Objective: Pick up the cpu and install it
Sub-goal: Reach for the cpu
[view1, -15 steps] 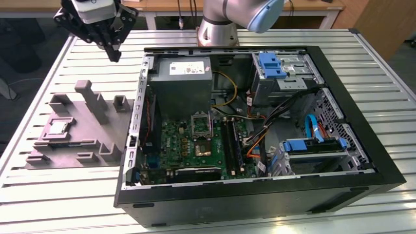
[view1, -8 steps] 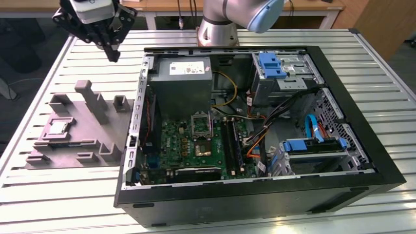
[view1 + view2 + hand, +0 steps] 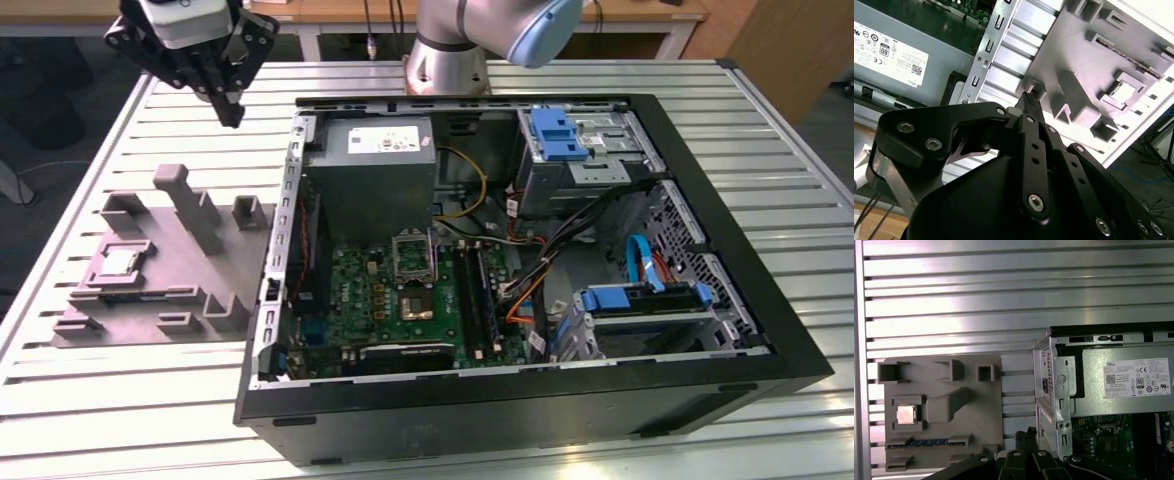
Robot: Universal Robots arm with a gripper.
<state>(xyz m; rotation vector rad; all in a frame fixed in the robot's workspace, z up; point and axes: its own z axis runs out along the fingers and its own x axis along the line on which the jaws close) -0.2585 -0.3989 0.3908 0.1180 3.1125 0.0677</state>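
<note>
Fingers (image 3: 1029, 106) pressed together; cpu (image 3: 906, 414) lies in tray (image 3: 979, 412)

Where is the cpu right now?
In the exterior view the cpu sits in a square recess of the grey tray, on the exterior view's left of the computer case.

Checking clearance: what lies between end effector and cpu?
In the exterior view, bare table slats and posts of the grey tray separate end effector from cpu.
</note>
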